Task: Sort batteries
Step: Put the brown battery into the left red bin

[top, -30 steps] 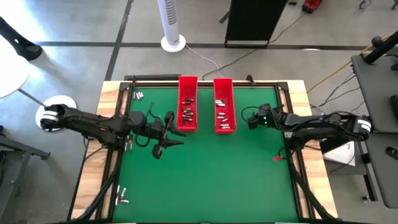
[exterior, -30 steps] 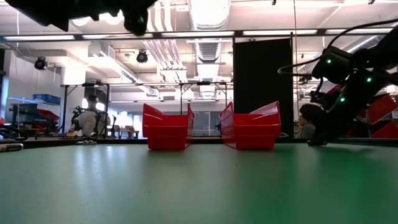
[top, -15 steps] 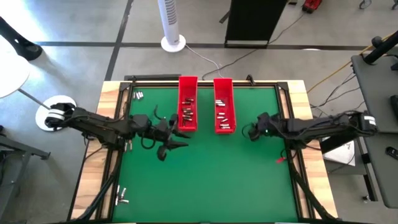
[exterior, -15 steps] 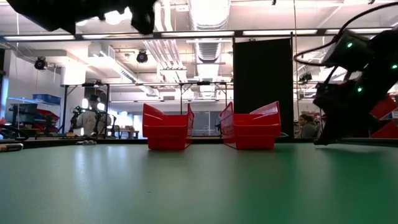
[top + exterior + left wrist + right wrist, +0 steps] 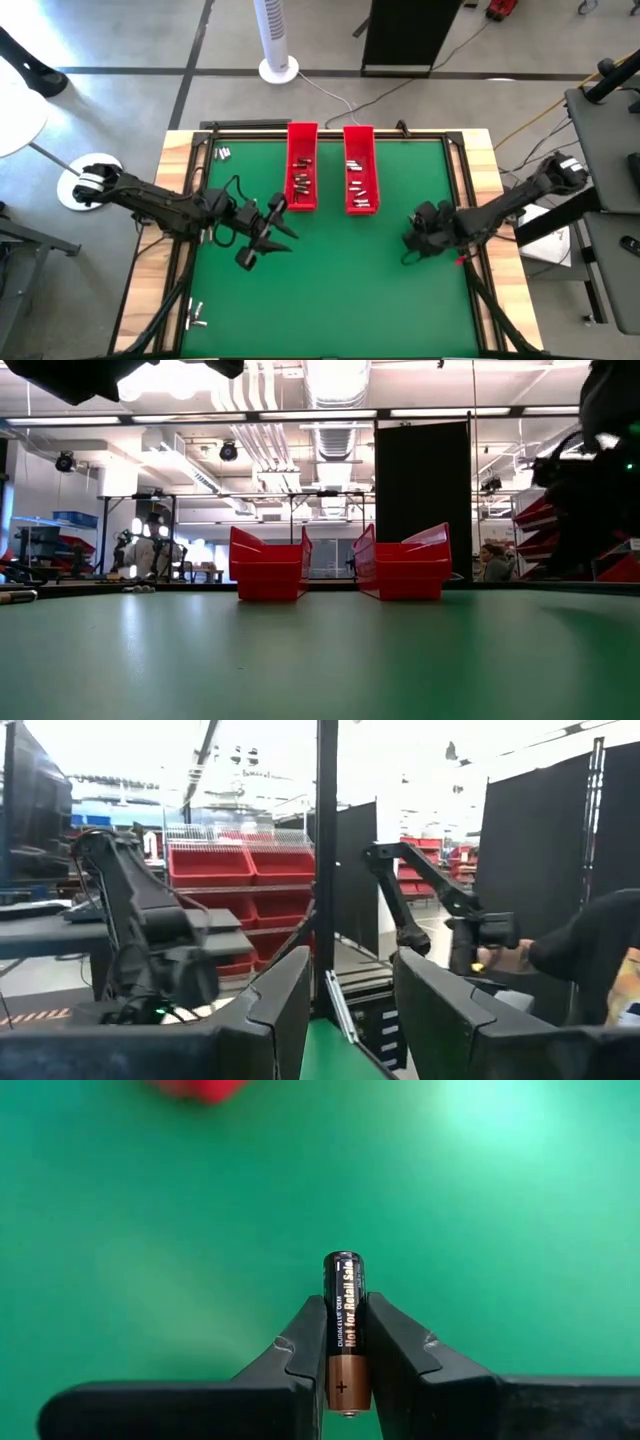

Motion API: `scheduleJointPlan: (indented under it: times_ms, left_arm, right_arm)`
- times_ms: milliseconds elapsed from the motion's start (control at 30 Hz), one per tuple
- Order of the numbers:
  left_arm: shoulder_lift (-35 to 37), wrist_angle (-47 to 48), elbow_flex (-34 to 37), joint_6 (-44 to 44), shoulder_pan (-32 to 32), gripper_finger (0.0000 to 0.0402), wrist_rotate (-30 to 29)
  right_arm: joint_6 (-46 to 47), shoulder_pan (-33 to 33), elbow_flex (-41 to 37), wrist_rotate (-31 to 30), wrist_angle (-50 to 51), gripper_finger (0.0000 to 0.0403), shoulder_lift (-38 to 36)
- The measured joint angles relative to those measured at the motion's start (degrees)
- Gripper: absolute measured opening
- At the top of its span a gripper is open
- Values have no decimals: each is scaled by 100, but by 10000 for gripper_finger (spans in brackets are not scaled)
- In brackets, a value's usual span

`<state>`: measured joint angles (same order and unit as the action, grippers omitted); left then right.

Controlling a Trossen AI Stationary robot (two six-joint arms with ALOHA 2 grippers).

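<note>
Much of the right gripper (image 5: 408,240) is lost in the high view beneath its own dark wrist, and in the low view it is seen only as a dark mass cut off at the right edge; its grip is settled by the right wrist view alone, where one battery (image 5: 346,1338) (black with a copper end marked with a plus) is clamped upright between the two fingers (image 5: 303,1348) over bare green mat. The left gripper (image 5: 262,236) is held above the mat in front of the left red tray (image 5: 302,180), and its jaws are seen standing apart with nothing between them, the wrist view being aimed out into the room rather than down. In the low view only a black slab of that arm is caught along the top edge. The batteries inside the left tray and the right tray (image 5: 360,183) are made out from above merely as small pale and dark flecks, and their kinds cannot be told. A few loose ones (image 5: 223,153) lie by the far left corner of the table (image 5: 330,300), and what appear to be more (image 5: 196,318) lie near the left edge close to the front. The wide middle and front of the mat are left open between the arms.
</note>
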<state>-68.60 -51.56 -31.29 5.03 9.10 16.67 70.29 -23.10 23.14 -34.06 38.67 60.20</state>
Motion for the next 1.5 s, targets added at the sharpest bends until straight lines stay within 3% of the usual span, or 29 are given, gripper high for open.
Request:
scheduleJointPlan:
  times_ms: [233,333,467,567,667,933,1167,1333,1500]
  left_arm:
    - [105,281,0,151,296,126,509]
    - [330,1128,0,150,389,126,66]
    - [565,2139,0,166,450,126,-982]
    - [471,2739,0,440,458,126,-1659]
    - [212,3101,4,720,505,126,-1760]
    - [-663,2348,2,857,1080,126,-2291]
    - [-1790,2030,2,991,1226,126,-2974]
    - [-2790,702,-90,996,1222,126,-2929]
    - [-3541,644,-693,782,1214,138,-2874]
  right_arm:
    - [266,-1105,889,257,-28,41,1155]
    - [228,-1543,1280,433,-82,41,1729]
    - [-110,-1813,1738,458,-663,41,2489]
    - [-728,-1705,1935,368,-1579,41,2976]
    - [-1589,-1489,1969,350,-2834,41,3373]
    - [-3430,-871,1967,575,-5099,47,3960]
    - [-3866,-493,1965,746,-5457,47,4295]
    - [-4101,-458,1971,659,-5766,59,4540]
    - [-4272,-449,1969,670,-5779,93,4485]
